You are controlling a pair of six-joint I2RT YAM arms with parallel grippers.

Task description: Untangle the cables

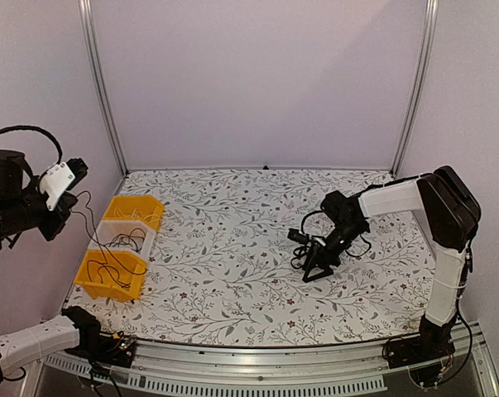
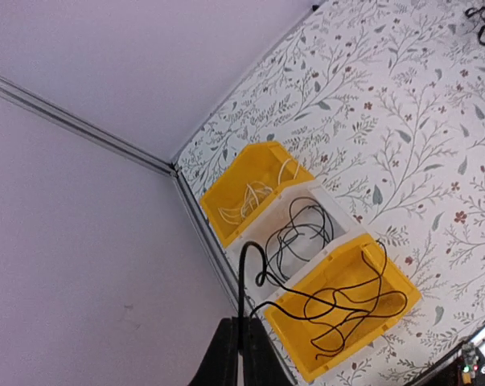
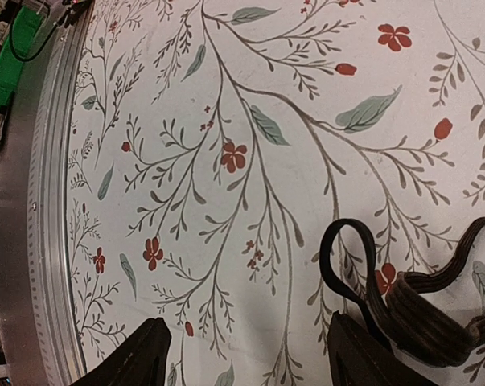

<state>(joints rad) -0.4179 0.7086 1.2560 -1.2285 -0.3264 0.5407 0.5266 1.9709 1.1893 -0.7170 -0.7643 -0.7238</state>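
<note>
My left gripper (image 2: 244, 342) is raised at the far left of the top view (image 1: 77, 171) and is shut on a thin black cable (image 2: 246, 281). This cable hangs down in a loop, and its loose coils lie in the near yellow bin (image 2: 403, 301), which also shows in the top view (image 1: 96, 281). My right gripper (image 3: 250, 362) is open and low over the table at right of centre (image 1: 315, 269). A black cable loop (image 3: 343, 253) and a bundled coil (image 3: 423, 314) lie just beside its right finger (image 3: 363, 358). Nothing is between the jaws.
Three bins stand in a row at the table's left edge. The middle white bin (image 2: 339, 217) holds black cables, and the far yellow bin (image 2: 258, 161) holds white cables. The metal front rail (image 3: 33, 209) runs close to my right gripper. Walls close in the left and back sides.
</note>
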